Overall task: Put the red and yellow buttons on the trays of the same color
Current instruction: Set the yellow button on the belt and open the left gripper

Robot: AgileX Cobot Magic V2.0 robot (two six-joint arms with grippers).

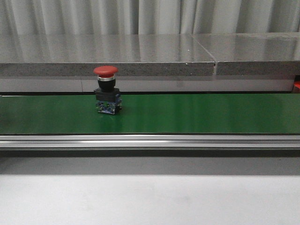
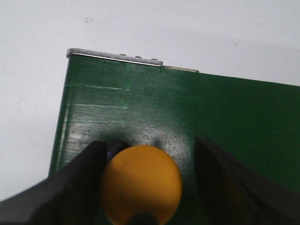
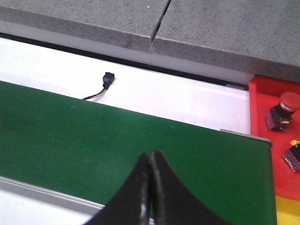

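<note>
**Operator:** What do you have on the line, biggest thing first?

**Observer:** Your green conveyor belt [image 1: 187, 112] runs the full width of the front view, with a grey stone ledge [image 1: 140, 51] behind it and a metal rail [image 1: 150, 141] along its near edge. In the right wrist view you see the belt's end, and just past it a red tray [image 3: 274, 140], with the edge of a yellow tray [image 3: 287, 211] beside the red one.

**Operator:** And the buttons?

**Observer:** You have one red button [image 1: 106, 89] standing upright on the belt, left of centre in the front view, mushroom cap on top. A second red-capped button [image 3: 282, 111] already lies in the red tray, tilted, and next to it sits another small part [image 3: 293, 157] cut off by the frame edge; you cannot tell its colour from this. A yellow button [image 2: 140, 183] sits between the left gripper's fingers, over the belt near its corner.

**Operator:** How do the jaws stand?

**Observer:** Your left gripper [image 2: 145, 187] has its jaws spread, one dark finger [image 2: 77, 183] at each side of the yellow cap; whether they press on it you cannot tell. Your right gripper [image 3: 150, 187] hangs above the belt with its jaws clenched together on nothing. A small black connector [image 3: 108, 79] with its wire lies on the white surface behind the belt.
</note>
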